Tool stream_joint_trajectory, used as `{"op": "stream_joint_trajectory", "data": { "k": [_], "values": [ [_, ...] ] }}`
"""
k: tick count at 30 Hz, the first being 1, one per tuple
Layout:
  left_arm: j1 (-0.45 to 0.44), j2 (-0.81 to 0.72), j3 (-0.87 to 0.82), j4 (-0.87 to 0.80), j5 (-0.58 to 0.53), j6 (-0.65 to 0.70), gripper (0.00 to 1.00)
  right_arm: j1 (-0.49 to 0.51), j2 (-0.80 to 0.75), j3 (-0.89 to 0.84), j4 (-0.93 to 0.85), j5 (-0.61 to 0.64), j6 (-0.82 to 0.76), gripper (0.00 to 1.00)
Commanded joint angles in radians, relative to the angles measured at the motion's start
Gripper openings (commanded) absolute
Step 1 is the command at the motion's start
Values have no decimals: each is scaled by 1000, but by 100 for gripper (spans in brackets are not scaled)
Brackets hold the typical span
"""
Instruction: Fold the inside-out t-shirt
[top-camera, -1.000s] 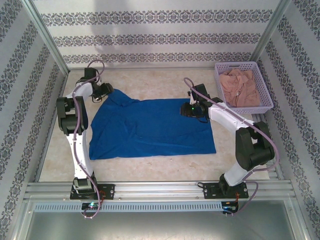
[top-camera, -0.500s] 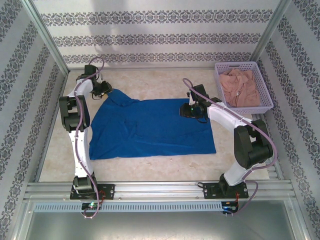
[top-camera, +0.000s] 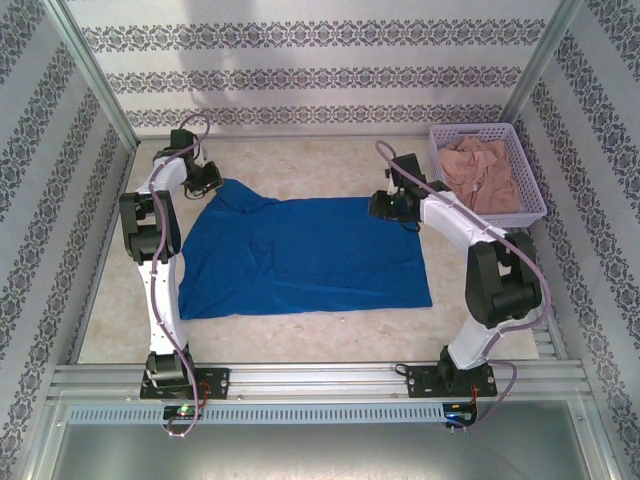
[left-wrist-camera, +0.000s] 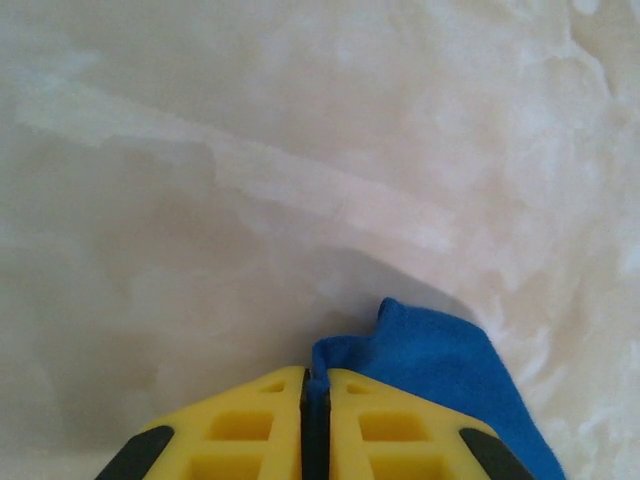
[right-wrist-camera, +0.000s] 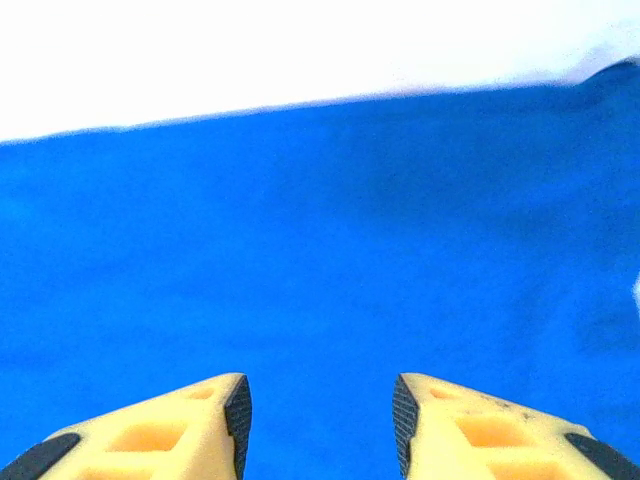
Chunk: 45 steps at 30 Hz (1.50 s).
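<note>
**Item:** inside-out t-shirt (top-camera: 300, 255), royal blue, no print visible. It is spread in a rough rectangle at mid tabletop (top-camera: 320, 165), mostly smooth, with the far-left corner drawn into a rumpled peak.
**Left tool** (left-wrist-camera: 315, 378): yellow fingers together, clamped on that corner.
**Right tool** (right-wrist-camera: 320, 400): fingers apart, over the cloth's far-right edge.
**Far right:** lilac basket (top-camera: 439, 165) holding a pinkish-beige garment (top-camera: 480, 175).

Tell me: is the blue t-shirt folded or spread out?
Spread out: the t-shirt lies flat across the table, no fold made; only its far-left corner is bunched at the left pincer.
</note>
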Motion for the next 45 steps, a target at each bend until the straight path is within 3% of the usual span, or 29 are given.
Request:
{"op": "stream_joint_trajectory", "data": {
  "k": [1,5,14,30,40,45],
  "values": [
    [-9,-11,41,-41,-8,32,15,-68,63,67,-55,82,-11,45],
    [-9,-21,43,-39,-3,38,15,-126,171,173,-112,122,-6,46],
    [-9,-33,37,-38,9,42,0,-143,415,470,-259,181,-8,45],
    [-9,-69,6,-20,19,33,0,-137,675,809,-489,163,-39,39],
    [-9,-98,-24,-10,21,33,0,-147,724,864,-506,82,-30,15],
    [-7,-115,-26,-11,27,30,0,-147,715,886,-493,113,-47,8]
  ]
}}
